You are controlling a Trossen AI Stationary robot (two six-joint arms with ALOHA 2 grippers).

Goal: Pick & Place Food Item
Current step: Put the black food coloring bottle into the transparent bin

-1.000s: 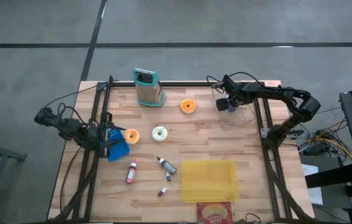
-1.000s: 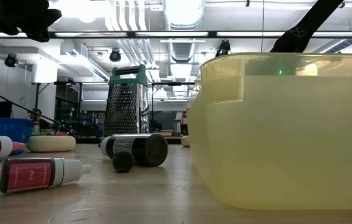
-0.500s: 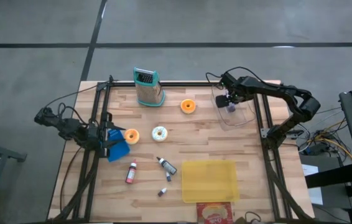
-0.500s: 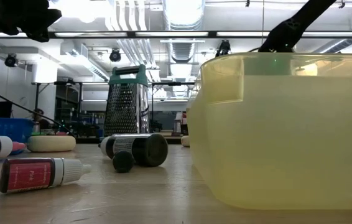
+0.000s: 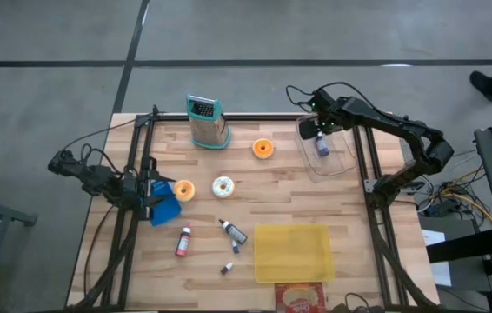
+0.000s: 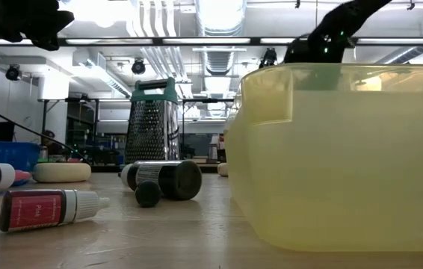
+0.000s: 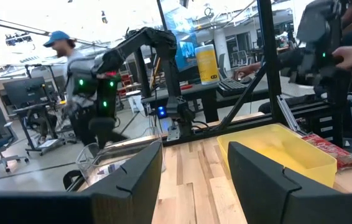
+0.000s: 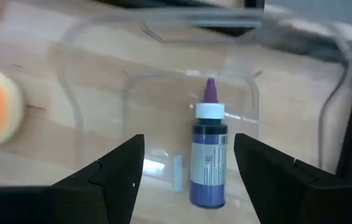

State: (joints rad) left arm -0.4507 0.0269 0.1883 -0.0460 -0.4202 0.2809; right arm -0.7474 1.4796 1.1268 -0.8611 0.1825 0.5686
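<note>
A purple-capped dark bottle (image 8: 208, 163) lies on its side on the floor of a clear plastic container (image 5: 337, 165) at the table's far right; it also shows in the high view, bottle (image 5: 322, 146). My right gripper (image 8: 188, 146) hangs open above it, pointing steeply down, its fingers either side of the bottle and clear of it; in the high view the right gripper (image 5: 314, 120) is over the container's far edge. My left gripper (image 7: 194, 155) waits open at the table's left edge, nothing between its fingers.
Two orange donuts (image 5: 263, 149) (image 5: 183, 190) and a white one (image 5: 222, 185) lie mid-table. A grater (image 5: 207, 123) stands at the far edge. A yellow bin (image 5: 292, 252) sits near the front, with small bottles (image 5: 182, 241) (image 5: 233, 231) to its left.
My right gripper has risen out of the clear container and drawn a little toward the table's far edge. The purple-capped bottle, hidden under the gripper before, now shows lying in the container.
</note>
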